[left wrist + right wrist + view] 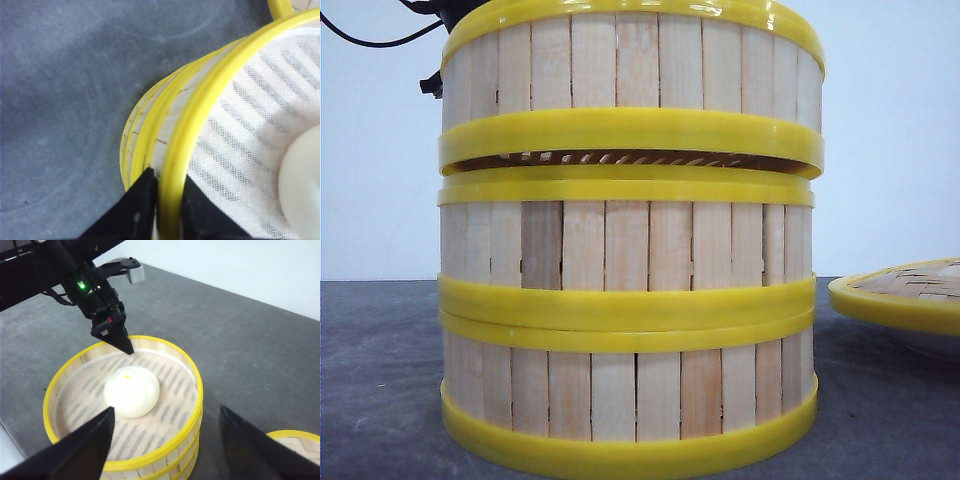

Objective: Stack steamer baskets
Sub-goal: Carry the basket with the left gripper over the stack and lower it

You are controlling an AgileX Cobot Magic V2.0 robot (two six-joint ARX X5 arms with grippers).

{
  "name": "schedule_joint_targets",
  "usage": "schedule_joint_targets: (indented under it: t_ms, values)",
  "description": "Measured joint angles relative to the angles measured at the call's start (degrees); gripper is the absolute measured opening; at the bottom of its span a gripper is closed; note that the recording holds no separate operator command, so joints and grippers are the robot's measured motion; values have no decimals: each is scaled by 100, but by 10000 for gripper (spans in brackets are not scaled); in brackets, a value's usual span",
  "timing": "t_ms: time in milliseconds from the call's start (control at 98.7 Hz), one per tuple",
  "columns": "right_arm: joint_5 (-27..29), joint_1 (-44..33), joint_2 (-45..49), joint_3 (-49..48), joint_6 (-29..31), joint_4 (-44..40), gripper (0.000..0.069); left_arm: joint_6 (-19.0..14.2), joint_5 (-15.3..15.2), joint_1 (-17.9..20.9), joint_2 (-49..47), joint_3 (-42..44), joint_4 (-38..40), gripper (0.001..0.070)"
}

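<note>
Your left gripper [167, 210] has its fingers [135, 210] pinched on the yellow rim of the top basket [125, 405], one black tip outside the wall and one inside; the right wrist view shows the same tips [120, 340] biting the far side of that rim. Your right gripper [165, 440] hangs above the stack with its two dark fingers spread wide, touching nothing.

Under everything you have a dark grey, matte tabletop [380, 380], lightly scuffed, with a plain pale wall [890, 140] behind it.

Next in size is the stack of steamer baskets [628, 250], which fills the front view: three tiers of pale vertical slats between thick yellow rims. The lower two sit flush, while the top one is tilted, leaving a thin gap on its near side.

At the right edge you see a flat woven lid [910, 290] with a yellow rim, near the stack but apart from it.

Smallest is the white bun [131, 391], lying on the striped cloth liner [250, 130] inside the top basket.
</note>
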Motion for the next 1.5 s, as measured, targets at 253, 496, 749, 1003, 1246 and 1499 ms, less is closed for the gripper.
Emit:
schedule_joint_targets:
  t_ms: [253,496,749,1003,1246,1499]
  values:
    - [0,0,0,0,-2,0,402,20,74,2,63,0,2,35]
    - [0,0,0,0,0,0,402,59,-72,-2,140,-2,-33,31]
    - [2,0,0,0,-4,4,402,116,-234,31,140,-4,-101,31]
    - [0,0,2,0,-4,111,402,146,-247,31,140,-4,-101,31]
    - [2,0,4,0,-4,138,402,153,-249,31,138,-4,-92,31]
    - [105,0,4,0,-7,153,402,170,-297,31,11,26,-44,31]
